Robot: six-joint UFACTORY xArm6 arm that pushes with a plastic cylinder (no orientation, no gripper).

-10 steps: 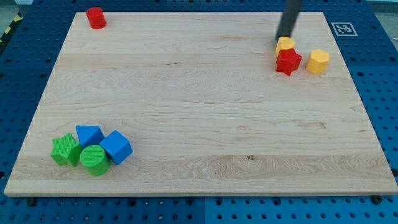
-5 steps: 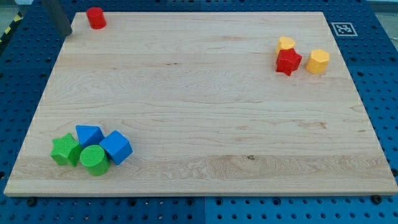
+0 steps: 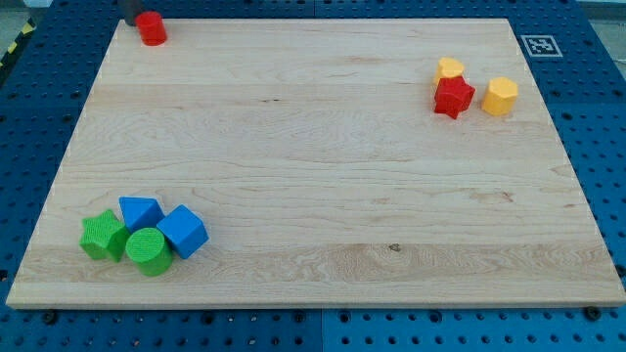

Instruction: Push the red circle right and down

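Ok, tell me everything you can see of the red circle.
The red circle is a short, upright, matt red cylinder with a flat round top, standing at the view's top-left corner of the wooden board, far from every other block. My tip sits just off its left side, close against it; whether they touch cannot be told.

No words, letters, brand names or numbers can be read anywhere in the view. The only sign is a small square marker [image 3: 539, 45] with a black-and-white pattern, like a coded tag. It is on the blue surface just right of the wooden board's far right corner, at the view's top right. Its pattern carries no readable characters. The blocks have plain coloured faces, with nothing written on them.
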